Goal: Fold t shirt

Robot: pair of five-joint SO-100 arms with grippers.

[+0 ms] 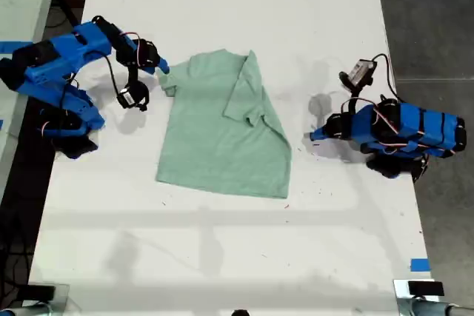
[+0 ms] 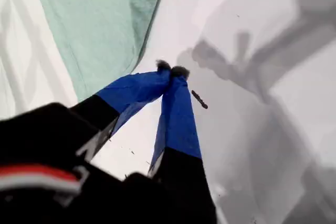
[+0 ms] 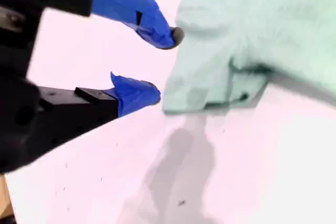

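Note:
The pale mint-green t shirt [image 1: 222, 127] lies flat in the middle of the white table [image 1: 222, 257], with the sleeve on the exterior view's right folded in over its body. My second gripper [image 1: 164, 70] [image 3: 165, 65] is open, its blue fingertips [image 3: 163, 32] just beside the hem of the other sleeve [image 3: 210, 87] and holding nothing. My first gripper [image 1: 315, 136] [image 2: 170, 69] is shut and empty, low over bare table, a short way off the shirt's edge [image 2: 100, 19] on the exterior view's right.
The table's long edge [image 1: 385, 49] borders dark floor on the exterior view's right. A piece of blue tape [image 1: 419, 264] marks that edge near the front. A small dark speck [image 2: 199, 99] lies on the table by my first gripper's tips.

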